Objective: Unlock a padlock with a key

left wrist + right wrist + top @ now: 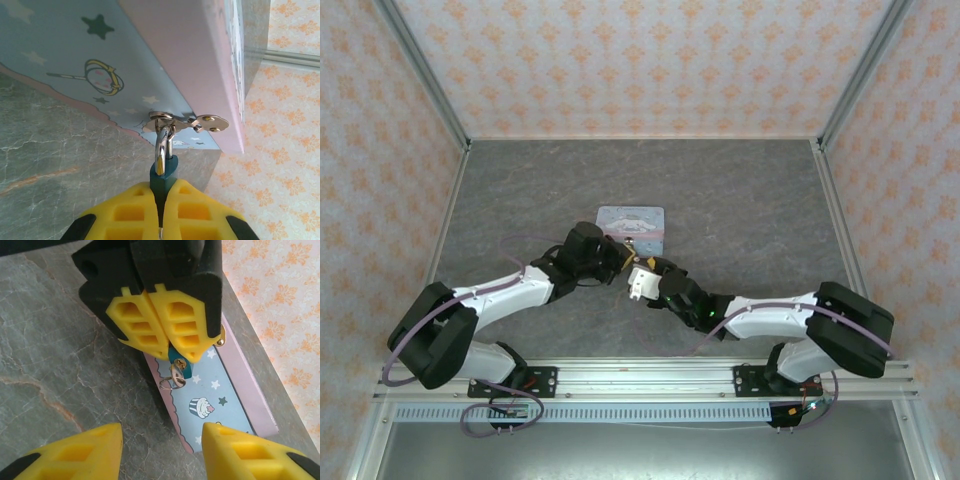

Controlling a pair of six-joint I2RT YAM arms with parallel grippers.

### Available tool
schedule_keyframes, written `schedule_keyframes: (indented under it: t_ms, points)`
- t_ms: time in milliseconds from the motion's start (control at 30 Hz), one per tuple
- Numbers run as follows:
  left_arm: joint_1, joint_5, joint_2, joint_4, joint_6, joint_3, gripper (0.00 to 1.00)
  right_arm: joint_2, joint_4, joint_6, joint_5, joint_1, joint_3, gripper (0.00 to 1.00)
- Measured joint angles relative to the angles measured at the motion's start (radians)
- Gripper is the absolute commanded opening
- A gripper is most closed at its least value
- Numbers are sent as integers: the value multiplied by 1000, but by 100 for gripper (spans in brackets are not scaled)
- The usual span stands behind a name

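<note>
Left gripper (160,212) pinches the padlock (163,176); right gripper (161,445) gapes nearby. The key (176,376) looks light and slick, so pinch its flat head firmly.

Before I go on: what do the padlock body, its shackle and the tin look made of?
The padlock body: matte teal coat, painted metal or plastic, unclear. The shackle: polished silvery metal, bright glints. The tin: smooth printed sheet, probably thin metal, with a shiny metal hasp.
</note>
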Motion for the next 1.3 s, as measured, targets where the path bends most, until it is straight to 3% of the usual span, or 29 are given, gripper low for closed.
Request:
schedule_keyframes:
  t_ms: [667,900,1200,1300]
  points:
    - [0,15,0,0,0,11,0,93,44,5,-43,-42,71,21]
    - [-5,13,2,-2,0,14,0,98,50,15,-42,-48,79,17]
    - [-5,8,10,-3,0,21,0,98,52,59,-47,-56,79,0]
    - [-5,6,10,-3,-1,21,0,98,52,87,-50,-58,79,0]
